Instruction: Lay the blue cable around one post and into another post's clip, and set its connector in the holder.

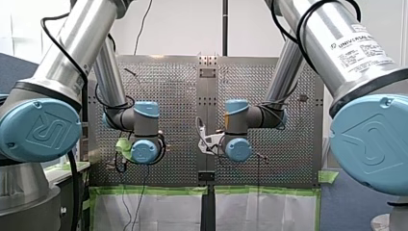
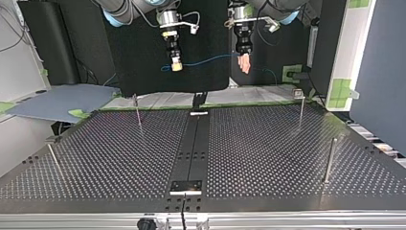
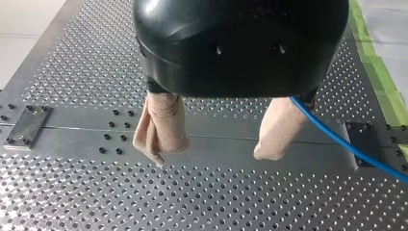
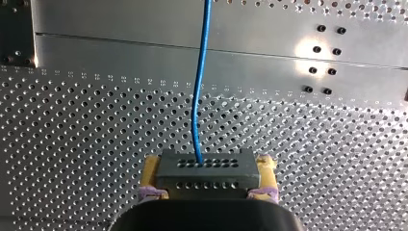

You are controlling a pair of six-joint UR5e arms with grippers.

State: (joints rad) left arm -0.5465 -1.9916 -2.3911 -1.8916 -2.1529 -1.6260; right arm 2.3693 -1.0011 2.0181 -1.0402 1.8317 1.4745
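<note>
In the top view both grippers hang high above the perforated table (image 2: 268, 143). My right gripper (image 2: 176, 65), yellow-padded, is at that view's left; my left gripper (image 2: 244, 62), with beige pads, is at its right. The blue cable (image 2: 206, 60) stretches between them. The right wrist view shows my right gripper (image 4: 207, 167) shut on a dark grey connector block (image 4: 207, 174), and the blue cable (image 4: 198, 96) leaves it ahead. In the left wrist view my left gripper (image 3: 209, 153) is open; the cable (image 3: 346, 144) runs past the outer side of one finger (image 3: 276, 130), not between them.
Thin upright posts stand on the table in the top view: one (image 2: 138, 111) at the far left, one (image 2: 301, 108) at the far right, one (image 2: 330, 160) nearer right, one (image 2: 54, 160) nearer left. A small plate (image 2: 186, 187) sits on the centre strip near the front edge.
</note>
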